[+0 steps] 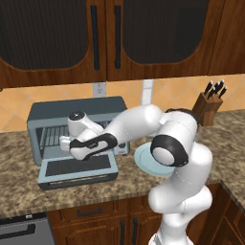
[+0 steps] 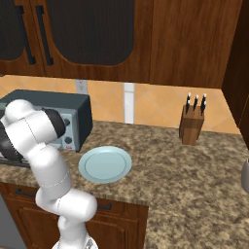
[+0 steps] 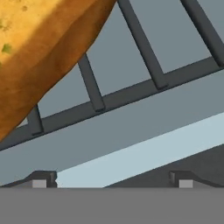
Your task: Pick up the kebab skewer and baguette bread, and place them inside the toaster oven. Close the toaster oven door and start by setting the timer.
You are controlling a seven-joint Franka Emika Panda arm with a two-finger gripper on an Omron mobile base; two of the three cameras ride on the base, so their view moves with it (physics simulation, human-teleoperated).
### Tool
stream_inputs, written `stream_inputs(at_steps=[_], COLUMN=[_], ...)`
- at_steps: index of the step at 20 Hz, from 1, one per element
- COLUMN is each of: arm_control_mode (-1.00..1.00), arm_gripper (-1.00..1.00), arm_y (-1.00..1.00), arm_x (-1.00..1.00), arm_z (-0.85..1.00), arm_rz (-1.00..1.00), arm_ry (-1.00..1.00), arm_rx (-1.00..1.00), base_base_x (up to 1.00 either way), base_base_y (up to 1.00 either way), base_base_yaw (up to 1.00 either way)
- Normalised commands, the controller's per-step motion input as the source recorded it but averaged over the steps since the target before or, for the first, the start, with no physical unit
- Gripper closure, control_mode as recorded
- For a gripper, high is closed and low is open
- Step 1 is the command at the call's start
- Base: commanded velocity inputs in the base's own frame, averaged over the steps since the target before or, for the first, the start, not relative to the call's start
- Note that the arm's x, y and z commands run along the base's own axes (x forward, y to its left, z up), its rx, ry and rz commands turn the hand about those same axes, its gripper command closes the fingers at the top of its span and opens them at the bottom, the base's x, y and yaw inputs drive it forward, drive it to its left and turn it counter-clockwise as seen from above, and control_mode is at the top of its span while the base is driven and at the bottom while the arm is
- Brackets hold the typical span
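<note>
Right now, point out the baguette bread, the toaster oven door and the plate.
baguette bread point(image 3: 39, 57): hand view, its crust.
toaster oven door point(image 1: 76, 166): left base view, its dark window.
plate point(image 2: 105, 164): right base view, its centre.

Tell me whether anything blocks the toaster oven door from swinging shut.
Yes: the arm reaches over the lowered toaster oven door into the toaster oven, its open pincer by the baguette bread on the rack.
</note>
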Motion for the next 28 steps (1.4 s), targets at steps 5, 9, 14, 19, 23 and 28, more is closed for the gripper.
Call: stream_inputs(at_steps=[5,9,14,19,23,28], arm_control_mode=[-1.00,-1.00,-1.00,-1.00,-1.00,-1.00], arm_gripper=[-1.00,-1.00,-1.00,-1.00,-1.00,-1.00], arm_y=[-0.13,-0.11,-0.12,-0.28,-0.42,-0.03], arm_x=[0.42,-0.18,-1.00,-1.00,-0.92,-0.55], arm_z=[0.02,-0.02,0.25,0.37,0.01,-0.01], arm_rz=[-0.20,-0.16,-0.02,0.00,0.08,0.24], arm_ry=[0.00,0.00,0.00,0.00,0.03,0.08], arm_rx=[0.11,0.14,0.20,0.23,0.23,0.11], base_base_x=[0.00,0.00,0.00,0.00,0.00,0.00], base_base_y=[0.00,0.00,0.00,0.00,0.00,0.00], base_base_yaw=[0.00,0.00,0.00,0.00,0.00,0.00])
